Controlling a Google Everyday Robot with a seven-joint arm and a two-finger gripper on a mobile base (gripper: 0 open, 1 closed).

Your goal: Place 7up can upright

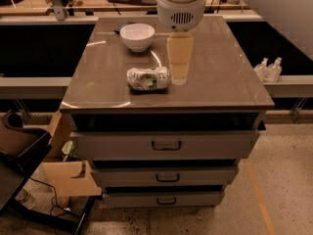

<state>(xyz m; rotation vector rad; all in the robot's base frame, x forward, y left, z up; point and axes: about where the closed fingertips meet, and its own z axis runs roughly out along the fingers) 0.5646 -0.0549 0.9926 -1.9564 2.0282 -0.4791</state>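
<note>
The 7up can (148,79) lies on its side on the brown top of the drawer cabinet (220,82), near the front middle. It is whitish-silver with green markings and looks dented. My gripper (179,75) hangs down from the white round wrist at the top of the view, its pale yellowish fingers pointing down just right of the can, close beside its right end. It holds nothing.
A white bowl (137,36) stands at the back left of the cabinet top. The cabinet has three drawers with dark handles. Two small bottles (268,68) stand on a ledge to the right. A cardboard box (68,177) and a dark chair are at the lower left.
</note>
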